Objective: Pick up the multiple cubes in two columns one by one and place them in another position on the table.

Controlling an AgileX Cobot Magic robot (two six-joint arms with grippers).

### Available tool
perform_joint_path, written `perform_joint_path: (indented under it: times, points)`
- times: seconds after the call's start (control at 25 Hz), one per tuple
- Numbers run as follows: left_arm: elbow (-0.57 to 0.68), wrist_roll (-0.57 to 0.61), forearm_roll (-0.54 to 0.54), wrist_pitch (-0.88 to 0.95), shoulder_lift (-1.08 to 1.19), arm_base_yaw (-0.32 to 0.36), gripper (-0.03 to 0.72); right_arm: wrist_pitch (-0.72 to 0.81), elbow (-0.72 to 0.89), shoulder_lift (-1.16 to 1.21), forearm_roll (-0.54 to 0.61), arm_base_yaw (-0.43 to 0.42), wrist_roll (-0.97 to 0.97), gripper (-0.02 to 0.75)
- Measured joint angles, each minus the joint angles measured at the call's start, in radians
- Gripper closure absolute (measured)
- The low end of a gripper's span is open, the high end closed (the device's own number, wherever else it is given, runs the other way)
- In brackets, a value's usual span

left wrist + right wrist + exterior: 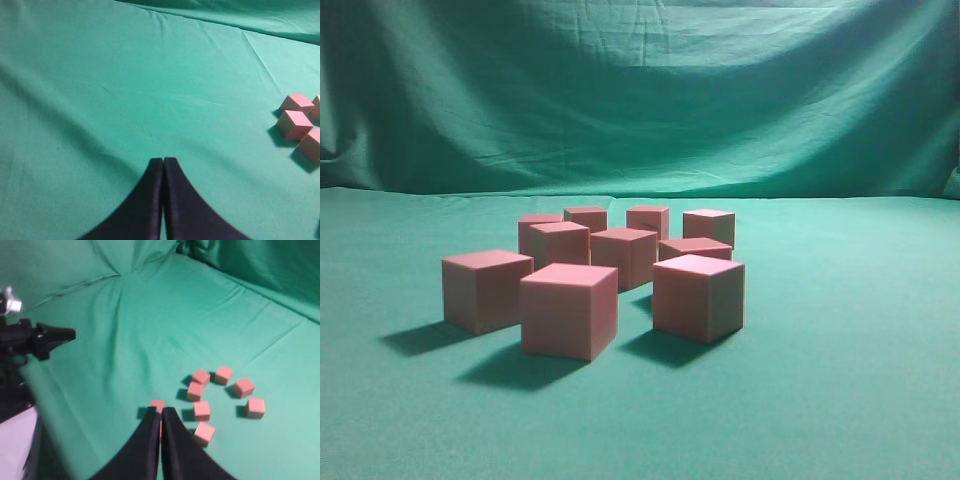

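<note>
Several pinkish-red cubes [569, 310] stand in a loose cluster on the green table [840, 380] in the exterior view, where neither gripper shows. My left gripper [163, 160] is shut and empty over bare cloth; four of the cubes [294, 124] lie far to its right. My right gripper [161, 410] is shut and empty, high above the table. The cubes [202, 410] lie spread out below and to its right. One cube [158, 404] is partly hidden behind its fingertips.
The draped green backdrop [640, 90] hangs behind the table. In the right wrist view the other black arm [37, 340] reaches in at the left edge, with a white surface [15, 440] below it. Bare cloth lies all round the cluster.
</note>
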Motion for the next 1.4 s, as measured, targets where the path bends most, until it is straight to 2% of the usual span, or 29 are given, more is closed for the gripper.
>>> perform_joint_path:
  times: [0.4,0.52,0.6,0.76,0.92,1.4]
  points:
    - [0.000,0.000,0.000,0.000,0.000,0.000,0.688,-0.014,0.321,-0.257,0.028,0.000,-0.021,0.738]
    - [0.000,0.000,0.000,0.000,0.000,0.000,0.688,-0.092,0.421,-0.305,0.028,-0.004,-0.021,0.738]
    - [0.000,0.000,0.000,0.000,0.000,0.000,0.688,-0.196,0.498,-0.343,0.024,-0.035,-0.021,0.738]
    - [0.000,0.000,0.000,0.000,0.000,0.000,0.688,-0.418,0.679,-0.415,-0.030,-0.158,-0.021,0.738]
    - [0.000,0.000,0.000,0.000,0.000,0.000,0.688,-0.577,0.835,-0.490,-0.092,-0.301,-0.021,0.738]
    - [0.000,0.000,0.000,0.000,0.000,0.000,0.688,-0.673,1.125,-0.699,-0.107,-0.749,0.127,0.738]
